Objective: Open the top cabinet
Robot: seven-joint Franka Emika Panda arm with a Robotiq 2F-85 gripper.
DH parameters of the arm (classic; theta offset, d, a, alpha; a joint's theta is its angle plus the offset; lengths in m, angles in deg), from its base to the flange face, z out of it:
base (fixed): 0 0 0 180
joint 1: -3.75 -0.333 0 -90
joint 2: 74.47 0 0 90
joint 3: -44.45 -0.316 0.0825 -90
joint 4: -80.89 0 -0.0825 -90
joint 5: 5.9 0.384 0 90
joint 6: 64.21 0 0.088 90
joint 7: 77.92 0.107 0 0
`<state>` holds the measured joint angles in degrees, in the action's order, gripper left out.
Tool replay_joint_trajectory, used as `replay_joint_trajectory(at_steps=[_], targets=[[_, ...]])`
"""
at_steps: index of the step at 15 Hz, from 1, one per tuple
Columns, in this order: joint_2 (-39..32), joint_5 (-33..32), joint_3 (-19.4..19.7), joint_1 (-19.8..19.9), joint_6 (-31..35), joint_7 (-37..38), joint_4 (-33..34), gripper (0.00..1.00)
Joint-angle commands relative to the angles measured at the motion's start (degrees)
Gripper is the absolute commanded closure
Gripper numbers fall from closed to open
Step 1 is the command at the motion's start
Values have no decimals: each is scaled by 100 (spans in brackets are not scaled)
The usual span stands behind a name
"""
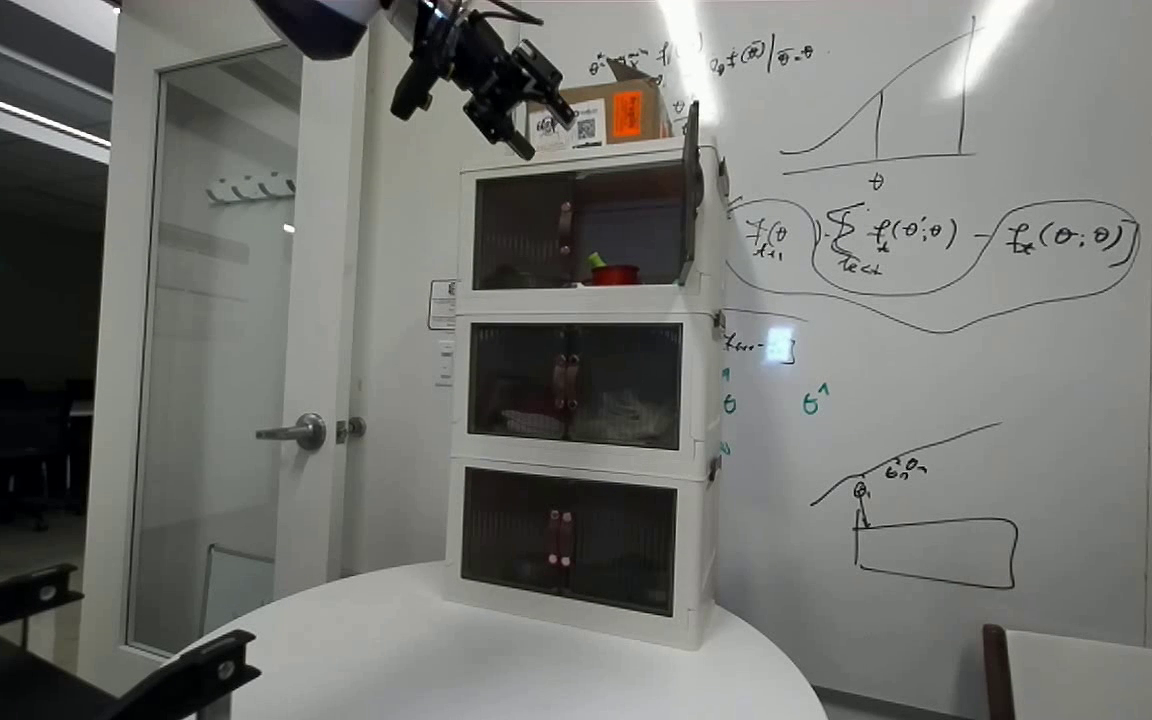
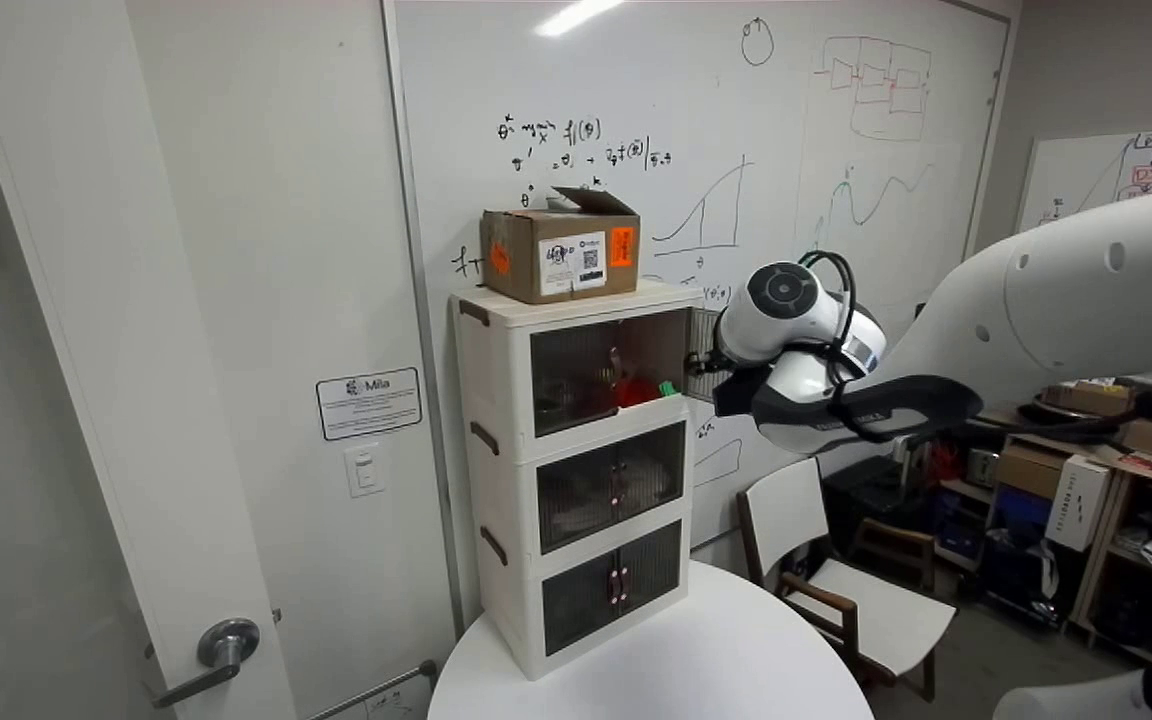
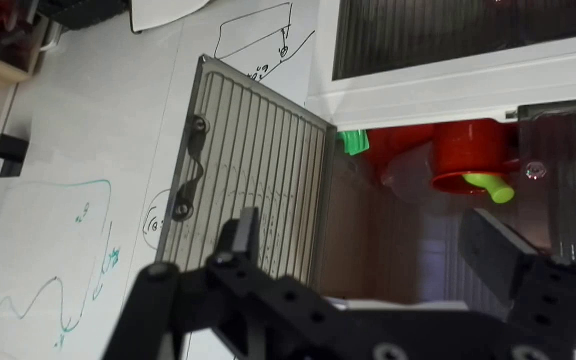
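Observation:
The top cabinet is the upper white-framed unit of the stack, with its frame in both exterior views (image 1: 586,301) (image 2: 611,424). Its left door (image 1: 521,235) is shut, with a brown handle. Its right door (image 1: 691,200) stands swung out; in the wrist view this ribbed door (image 3: 263,165) fills the middle left, its handle at its outer edge. A red cup (image 3: 468,150) with a light green piece sits inside. My gripper (image 3: 368,232) is open and empty in front of the opening, fingers spread, also in both exterior views (image 1: 547,136) (image 2: 701,366). It partly hides the open door in an exterior view.
A cardboard box (image 2: 556,255) with orange labels stands on top of the stack. Two lower cabinets (image 1: 576,450) (image 1: 568,600) have shut dark doors. The stack stands on a round white table (image 1: 436,660). A whiteboard (image 1: 936,400) is behind, a chair (image 2: 876,610) beside.

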<state>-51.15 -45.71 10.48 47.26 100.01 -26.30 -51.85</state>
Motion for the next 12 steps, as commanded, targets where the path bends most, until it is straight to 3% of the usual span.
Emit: replay_joint_trajectory(at_steps=[1, 7, 9, 12], targets=[[-103, -1179, -1337, 1363, 246, 1525, 630, 0], [1172, -1319, -3256, 3561, 619, 3907, 757, 0], [1790, -1226, -3704, 4156, 834, 4604, 732, 0], [2604, -1195, -4052, 4728, 1318, 5656, 852, 0]])
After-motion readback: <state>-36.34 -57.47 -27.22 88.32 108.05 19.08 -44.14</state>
